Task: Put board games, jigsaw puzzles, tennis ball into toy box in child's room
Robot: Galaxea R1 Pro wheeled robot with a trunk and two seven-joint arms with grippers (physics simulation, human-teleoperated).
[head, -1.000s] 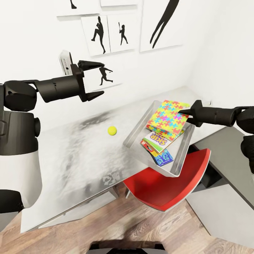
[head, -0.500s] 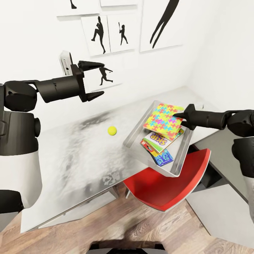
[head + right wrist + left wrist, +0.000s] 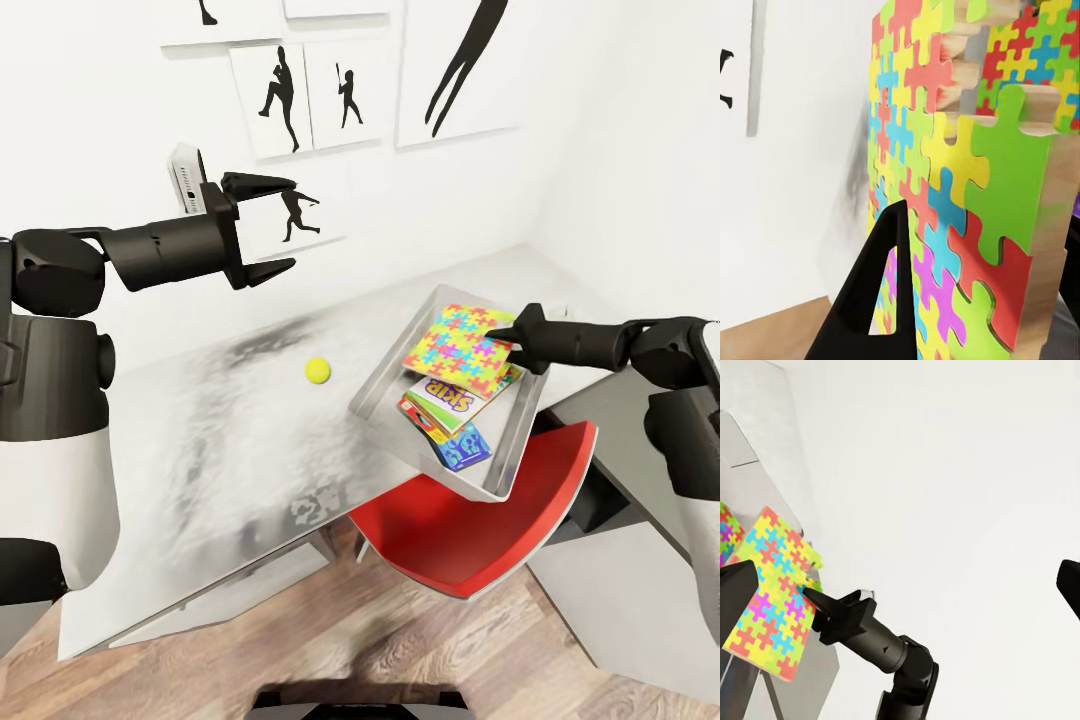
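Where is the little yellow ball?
In the head view the tennis ball sits on the table, just left of the toy box and below the open left hand.

i see bright, even, shadowless light on the white walls; the desk (image 3: 230, 420) top shows mottled grey reflections; renders sharp, slight stretching toward head-view edges.
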